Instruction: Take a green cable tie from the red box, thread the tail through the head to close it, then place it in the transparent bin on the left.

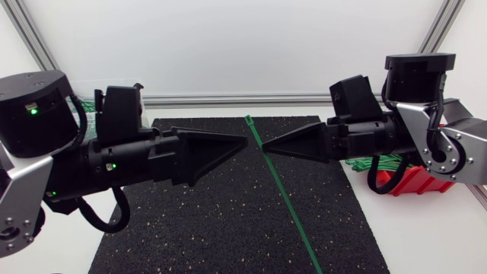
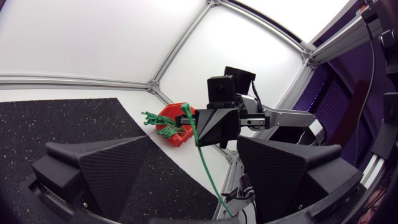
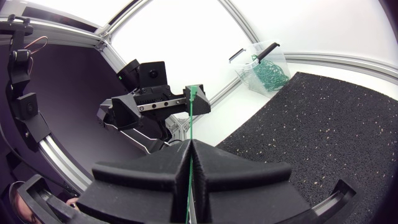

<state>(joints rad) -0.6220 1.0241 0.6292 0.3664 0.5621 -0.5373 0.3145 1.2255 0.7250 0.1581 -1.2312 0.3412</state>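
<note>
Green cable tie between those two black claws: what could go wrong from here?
1. The right gripper pinches the green cable tie at one spot, with a long stretch left free; it could swing or twist, so tail and head may not line up.
2. The left gripper is open just short of the tie, not gripping; closing off-target could miss or knock the thin strip.

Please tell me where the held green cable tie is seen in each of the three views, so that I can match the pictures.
Head view: the green cable tie crosses the black mat slantwise, pinched at the right tool tip.
Left wrist view: the tie hangs from the right tool, ahead of the open left tool.
Right wrist view: the tie stands between the right tool's shut fingers.
Shared landmark: the black mat.
</note>
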